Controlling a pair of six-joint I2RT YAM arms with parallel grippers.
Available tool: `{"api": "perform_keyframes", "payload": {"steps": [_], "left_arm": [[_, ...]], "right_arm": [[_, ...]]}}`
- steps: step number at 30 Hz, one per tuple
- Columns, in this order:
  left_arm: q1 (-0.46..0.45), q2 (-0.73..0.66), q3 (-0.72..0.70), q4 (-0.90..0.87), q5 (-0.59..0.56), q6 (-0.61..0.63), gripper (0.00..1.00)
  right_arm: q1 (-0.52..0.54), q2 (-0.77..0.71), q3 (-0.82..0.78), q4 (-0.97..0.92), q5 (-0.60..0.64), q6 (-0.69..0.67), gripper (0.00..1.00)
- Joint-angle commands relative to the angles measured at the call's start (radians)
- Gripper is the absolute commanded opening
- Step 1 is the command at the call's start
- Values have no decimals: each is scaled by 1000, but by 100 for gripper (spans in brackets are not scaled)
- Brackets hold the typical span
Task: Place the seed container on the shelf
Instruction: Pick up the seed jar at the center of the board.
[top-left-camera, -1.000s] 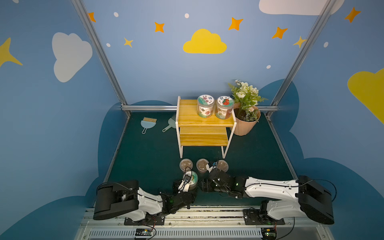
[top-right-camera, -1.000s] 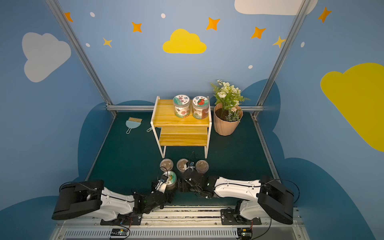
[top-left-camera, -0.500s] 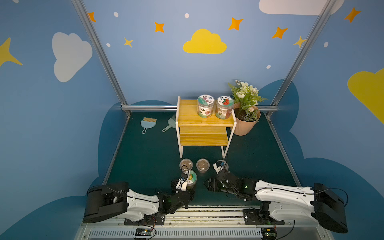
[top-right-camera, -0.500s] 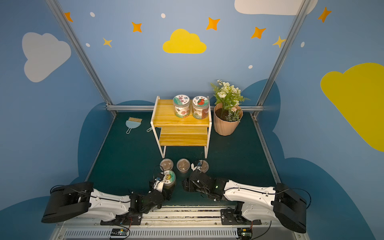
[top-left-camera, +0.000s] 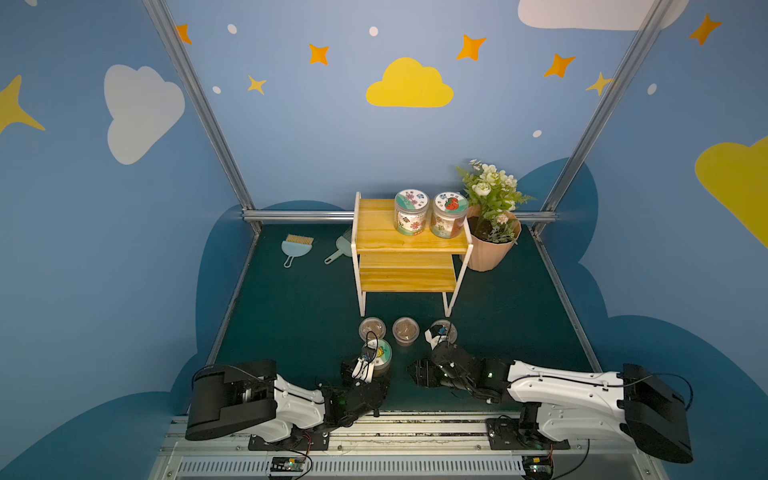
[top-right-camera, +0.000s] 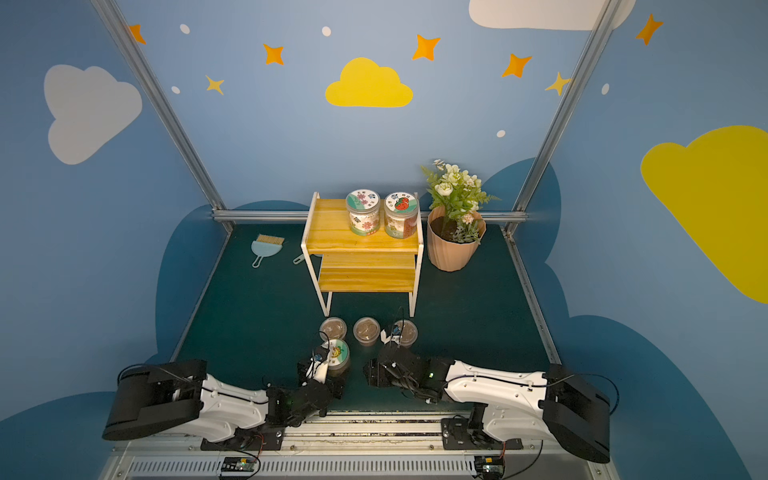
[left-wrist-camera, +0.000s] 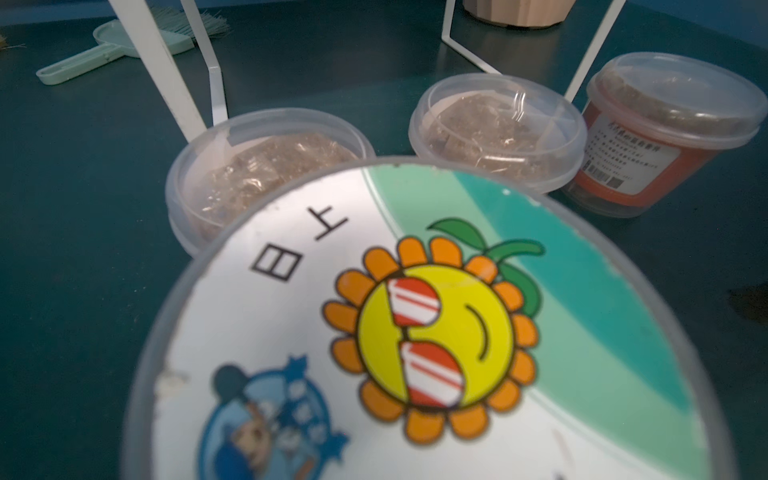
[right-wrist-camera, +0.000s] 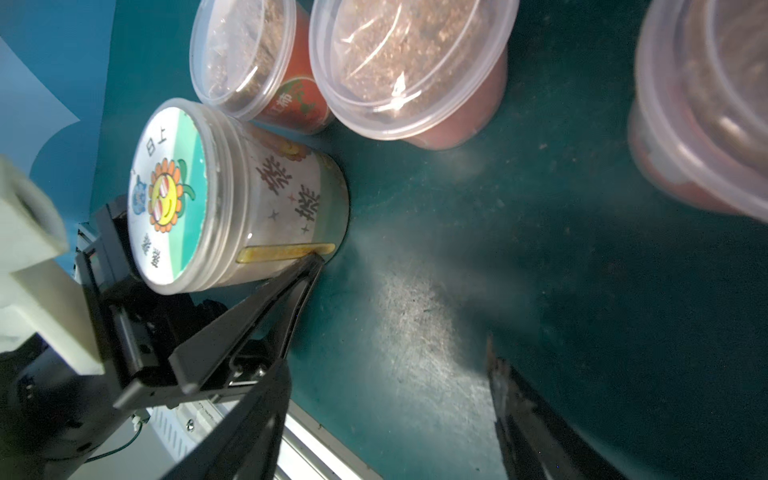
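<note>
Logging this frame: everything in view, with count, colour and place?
shelf: one, yellow boards, white frame, back of the mat.
labelled jars: two, clear, on the shelf's top board.
sunflower-lid jar: one, clear, upright on the mat's near side.
tubs: three, clear with brown fill, row before the shelf.
flower pot: one, peach, right of the shelf.
brush: one, pale blue, mat's back left.
brush: one, pale green, partly behind the shelf.
left gripper: one, black, astride the sunflower-lid jar; grip unclear.
right gripper: one, black, open, empty.
</note>
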Motion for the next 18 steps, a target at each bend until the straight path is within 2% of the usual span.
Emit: {"api": "perform_keyframes", "payload": {"steps": [1, 6, 14, 18], "left_arm": [[10, 41, 20, 79, -15, 18, 100], [26, 79, 22, 133, -15, 21, 99], [53, 99, 24, 139, 10, 0, 86], [56, 106, 39, 140, 32, 23, 84]], "right_arm": [[9, 1, 14, -10, 4, -12, 76], [11, -13, -2, -15, 6, -6, 76], [11, -26, -20, -15, 15, 3, 76], [15, -35, -29, -14, 22, 8, 76]]}}
